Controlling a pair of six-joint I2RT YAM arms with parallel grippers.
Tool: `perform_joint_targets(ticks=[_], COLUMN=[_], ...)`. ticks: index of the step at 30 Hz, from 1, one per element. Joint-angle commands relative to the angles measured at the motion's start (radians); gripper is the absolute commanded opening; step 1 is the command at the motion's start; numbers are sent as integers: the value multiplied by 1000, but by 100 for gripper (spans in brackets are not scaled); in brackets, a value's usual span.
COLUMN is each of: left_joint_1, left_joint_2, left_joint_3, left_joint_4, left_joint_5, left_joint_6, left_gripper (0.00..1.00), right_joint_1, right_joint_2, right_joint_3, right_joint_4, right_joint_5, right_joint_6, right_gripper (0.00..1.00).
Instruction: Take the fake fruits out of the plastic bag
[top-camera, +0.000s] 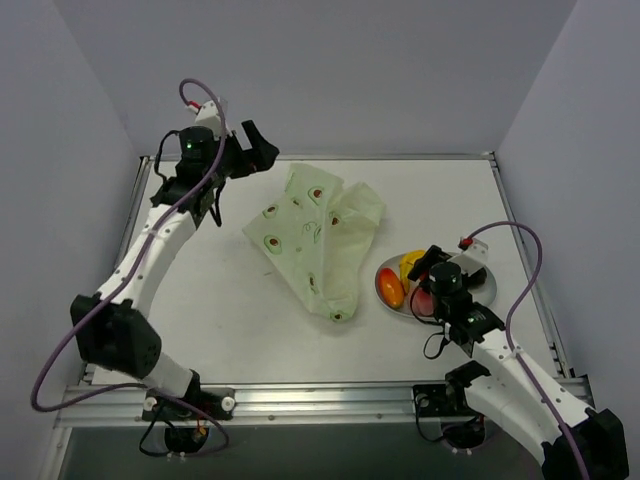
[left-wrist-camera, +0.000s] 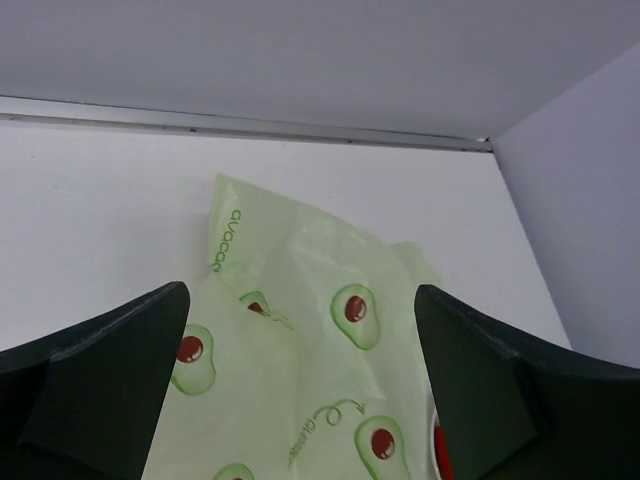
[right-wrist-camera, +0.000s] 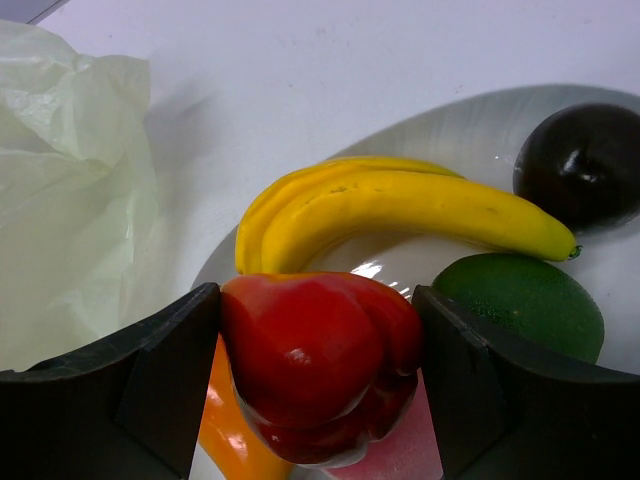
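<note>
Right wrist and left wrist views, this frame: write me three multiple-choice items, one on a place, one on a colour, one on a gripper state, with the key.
1. The banana lies: A on bare table; B on the plate; C in a gripper.
2. The held fruit in the right gripper is: A green; B dark brown; C red.
3. The left gripper, near the plastic bag, is: A open and empty; B shut on a fruit; C shut on the bag's edge.
Key: 1 B, it rests on the plate's grey surface; 2 C, red skin shows between both fingers; 3 A, its fingers stand wide apart with nothing between.
</note>
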Motion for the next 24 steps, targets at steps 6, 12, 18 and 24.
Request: perform_joint_targets(ticks=[6,12,18,24], left_joint_1=[-138,-264,-324,-326], left_joint_2=[-400,-558,-757,-908], left_joint_3=[-315,-418,-497,-568], left_joint_4=[-5,-174,-316,-410], left_joint_5=[-117,-182,-251,-276], left_joint_6=[-59,45,94,94], left_gripper=[94,94,94,94], right_joint_1=[-17,-21,-21,-16], right_joint_2=[53,24,-45,-77], right_joint_3=[-13,-5,22,119], right_joint_4=[23,25,-7,-44], right_joint_5=[21,11,-18,-40], right_joint_6=[31,16,-4,-45], right_gripper=[45,73,93,100])
